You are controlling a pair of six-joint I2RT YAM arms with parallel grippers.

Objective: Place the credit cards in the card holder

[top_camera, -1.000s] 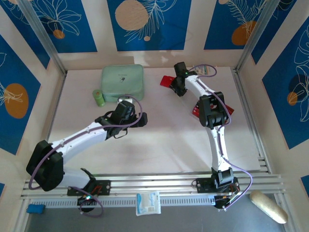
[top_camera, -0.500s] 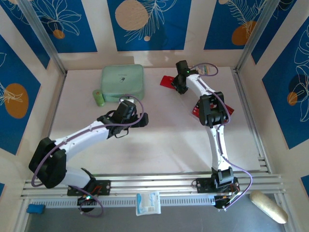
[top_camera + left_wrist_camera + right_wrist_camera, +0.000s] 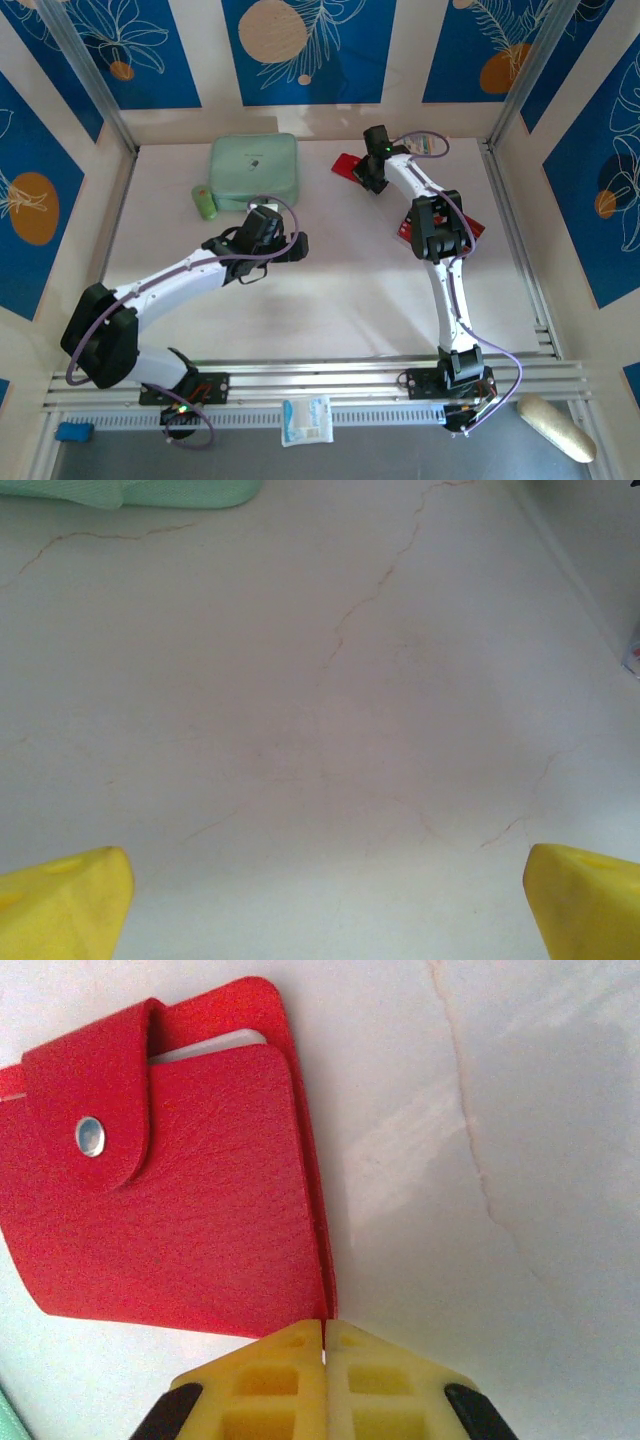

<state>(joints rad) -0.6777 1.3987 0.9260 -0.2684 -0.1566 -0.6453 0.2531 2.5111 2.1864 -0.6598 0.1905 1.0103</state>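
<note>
The card holder (image 3: 170,1210), a red folding wallet with a pale snap, lies closed on the table; from above the card holder (image 3: 348,166) sits at the back right. My right gripper (image 3: 325,1335) is shut, its yellow fingertips pinching the wallet's near right corner edge; from above the right gripper (image 3: 370,183) stands just beside the wallet. The red credit cards (image 3: 406,229) lie partly hidden under the right arm's elbow. My left gripper (image 3: 325,900) hovers open over bare table, with its yellow fingers (image 3: 70,900) wide apart; from above the left gripper (image 3: 296,246) is mid-table.
A large mint-green case (image 3: 254,170) lies at the back left, its edge also in the left wrist view (image 3: 150,490). A small green cylinder (image 3: 205,201) lies beside it. A clear plastic stand (image 3: 427,147) is at the back right. Walls enclose the table.
My right gripper has shut on the wallet's corner after shifting slightly toward the back. The left arm has drifted a little to the right, still open.
</note>
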